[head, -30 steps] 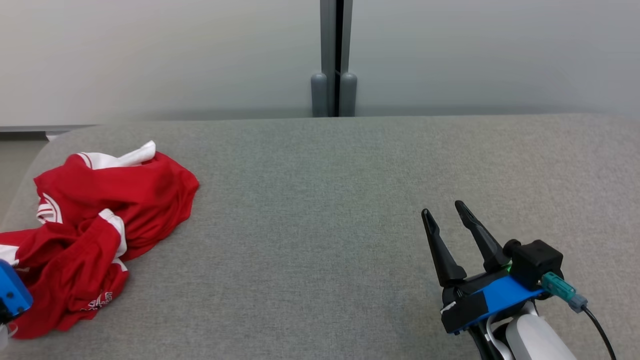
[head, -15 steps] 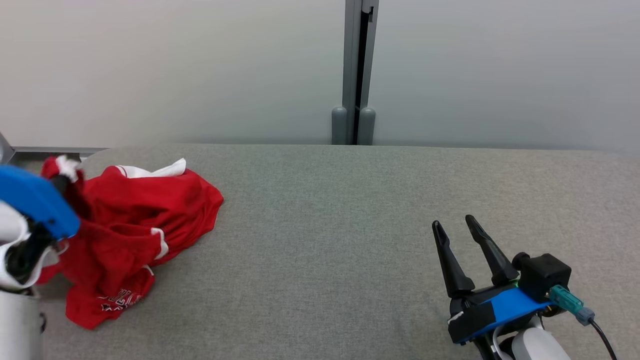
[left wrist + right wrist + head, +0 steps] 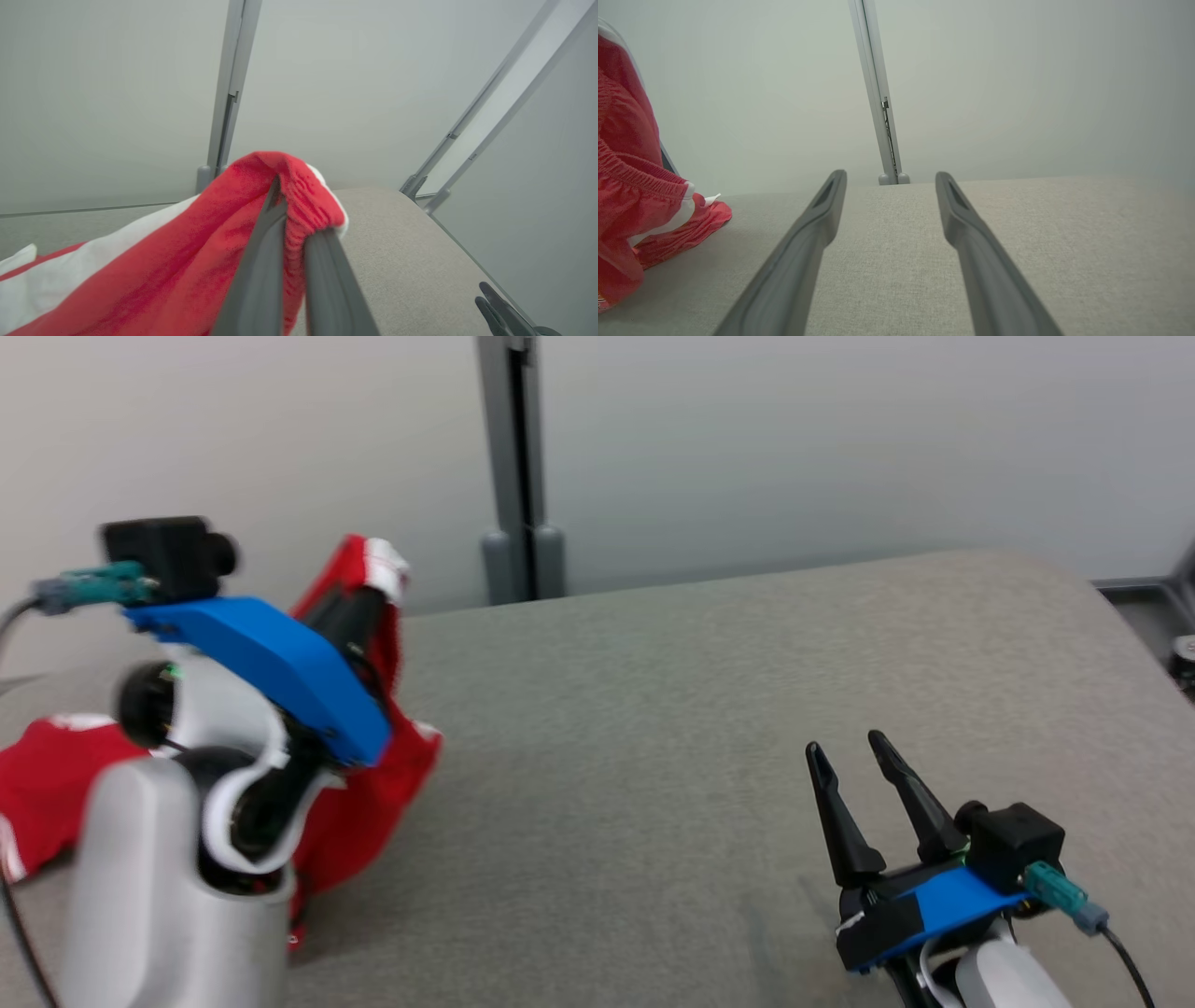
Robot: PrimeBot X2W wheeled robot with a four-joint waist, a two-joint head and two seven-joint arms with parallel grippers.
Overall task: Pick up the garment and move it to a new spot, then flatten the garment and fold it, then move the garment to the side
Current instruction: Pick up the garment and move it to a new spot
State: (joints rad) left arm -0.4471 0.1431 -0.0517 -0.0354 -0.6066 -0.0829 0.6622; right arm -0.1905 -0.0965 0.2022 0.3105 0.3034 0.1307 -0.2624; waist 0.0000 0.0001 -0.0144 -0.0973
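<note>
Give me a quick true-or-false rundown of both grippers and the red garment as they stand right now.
1. The left gripper is shut on the red garment. True.
2. The right gripper is shut on a sleeve. False: its jaws stand open and empty over the grey padded surface.
3. The whole garment lies flat. False: one part is raised in the left gripper and the rest trails bunched below it.
4. The garment has white trim. True.
5. The garment is on the robot's left of the right gripper. True.
</note>
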